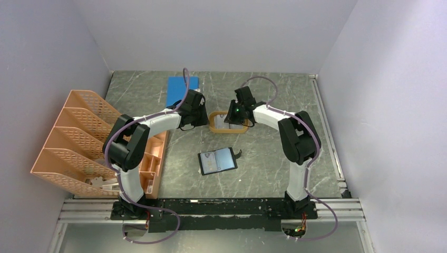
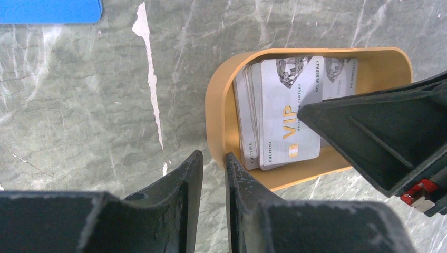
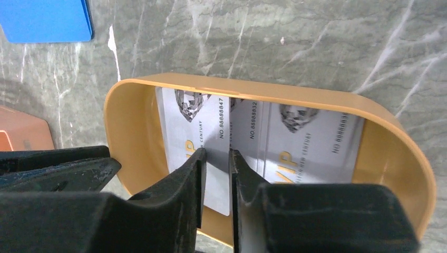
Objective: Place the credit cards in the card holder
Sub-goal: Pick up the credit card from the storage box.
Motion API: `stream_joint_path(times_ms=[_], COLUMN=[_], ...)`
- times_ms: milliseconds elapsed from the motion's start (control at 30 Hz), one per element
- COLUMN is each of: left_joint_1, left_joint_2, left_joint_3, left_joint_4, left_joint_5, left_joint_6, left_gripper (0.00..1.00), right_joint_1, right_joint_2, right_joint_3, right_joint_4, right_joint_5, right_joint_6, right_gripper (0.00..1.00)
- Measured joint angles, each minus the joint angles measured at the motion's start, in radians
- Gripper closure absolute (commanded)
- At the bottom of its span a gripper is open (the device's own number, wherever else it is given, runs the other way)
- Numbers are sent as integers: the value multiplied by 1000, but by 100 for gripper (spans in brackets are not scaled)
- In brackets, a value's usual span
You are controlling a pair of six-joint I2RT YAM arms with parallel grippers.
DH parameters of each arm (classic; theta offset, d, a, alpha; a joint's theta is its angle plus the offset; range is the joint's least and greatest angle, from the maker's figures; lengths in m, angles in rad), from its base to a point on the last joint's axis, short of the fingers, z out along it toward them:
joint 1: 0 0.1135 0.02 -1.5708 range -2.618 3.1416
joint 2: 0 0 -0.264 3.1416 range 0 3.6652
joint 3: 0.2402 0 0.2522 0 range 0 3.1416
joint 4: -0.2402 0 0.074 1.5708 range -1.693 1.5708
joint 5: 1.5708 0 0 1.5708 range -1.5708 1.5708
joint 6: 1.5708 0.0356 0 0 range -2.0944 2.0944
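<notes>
**A:** Where are the credit cards [image 2: 287, 110]?

**B:** Most in the orange oval tray [image 2: 217, 113], overlapping in a loose stack. They are pale grey, with "VIP" and a diamond printed on the top faces. The tray sits on the grey marbled table [image 1: 263, 158], towards the far side.

**A:** And the card holder [image 1: 217, 161]?

**B:** It lies open and flat on the table, nearer the arm bases than the tray and apart from it. Its bluish inner pockets face up. A pale card is in its left pocket.

**A:** What about the right gripper [image 3: 217, 153]?

**B:** It is down inside the tray, fingers drawn to a narrow slit right over the long edge of the top card. I cannot tell whether they pinch that card or just hang over it.

**A:** The left gripper [image 2: 214, 155]?

**B:** Its fingers are also nearly together, at the tray's left end wall. The wall runs towards the gap, but I cannot make out a real grip.

**A:** Anything else?

**B:** A blue sheet [image 1: 182, 89] lies beyond the tray, and an orange mesh file rack [image 1: 74, 132] stands along the left.
</notes>
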Motion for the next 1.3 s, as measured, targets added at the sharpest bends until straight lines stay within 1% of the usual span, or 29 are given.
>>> stream_joint_path(times_ms=[200,333,467,967,1300], left_joint_1=[0,0,0,1,1], left_joint_2=[0,2,3,8,8], left_joint_3=[0,2,4,11,11], left_joint_4=[0,0,-1,-4,-4], left_joint_5=[1,3,3,3,4], left_joint_6=[0,0,0,0,0], left_gripper=[74,75,75,76,75], right_joint_1=[-27,-43,-55,-69,-82], right_joint_2=[-27,-43,-54,-124,-190], right_joint_3=[-41,-67,-81,-94,-82], right_joint_4=[25,39,48,43,-52], right_joint_5=[-24,-38,-57,-97,-87], right_joint_6=[19,31,40,89,129], right_gripper=[85,95,100,100,100])
